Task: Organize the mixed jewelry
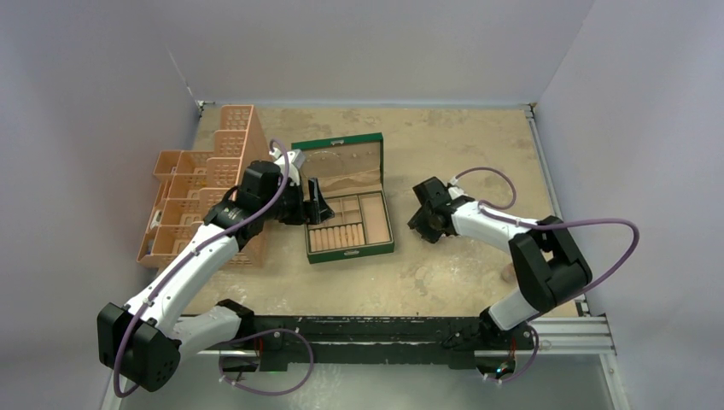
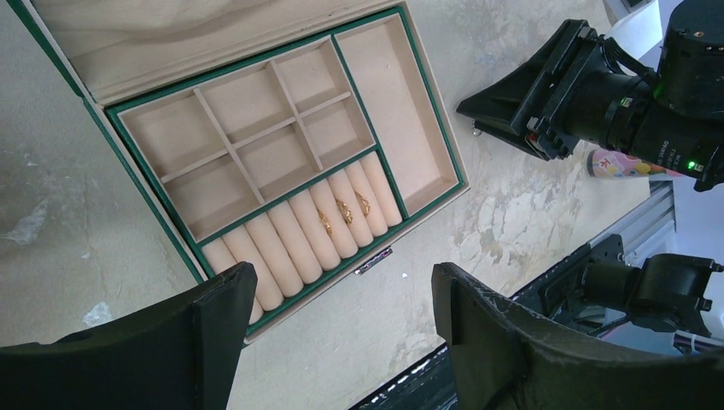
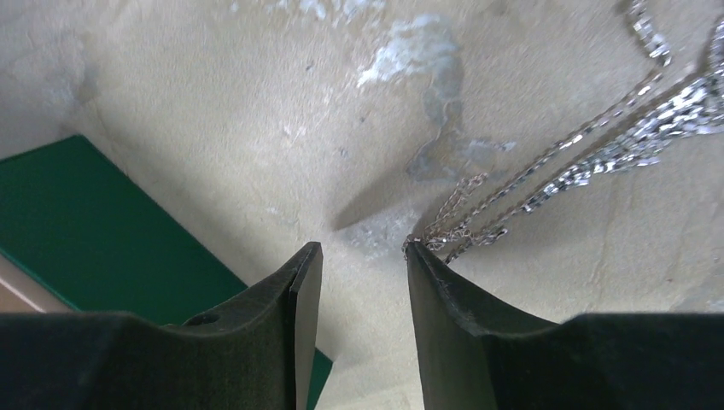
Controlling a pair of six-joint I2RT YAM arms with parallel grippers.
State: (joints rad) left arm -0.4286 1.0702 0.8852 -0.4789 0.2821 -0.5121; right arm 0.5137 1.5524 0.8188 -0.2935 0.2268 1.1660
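The green jewelry box [image 1: 384, 192] lies open mid-table. In the left wrist view three tiny gold rings [image 2: 344, 210] sit in its tan ring rolls; its square compartments [image 2: 248, 128] hold nothing. My left gripper [image 2: 341, 282] is open and empty, hovering over the box's front-left edge [image 1: 318, 205]. My right gripper [image 1: 424, 218] is open, low over the table right of the box. In the right wrist view the glittery silver chain [image 3: 598, 154] lies on the table. Its end touches the outer tip of the right finger [image 3: 418, 256]; nothing sits between the jaws [image 3: 363, 249]. The silver wire hoop is against the inside of the box's open lid.
A tall orange basket organizer [image 1: 201, 184] stands left of the box, behind my left arm. A small pink cylinder [image 2: 623, 162] lies near the right arm. The box's green corner [image 3: 85, 231] is left of my right gripper. White walls enclose the table.
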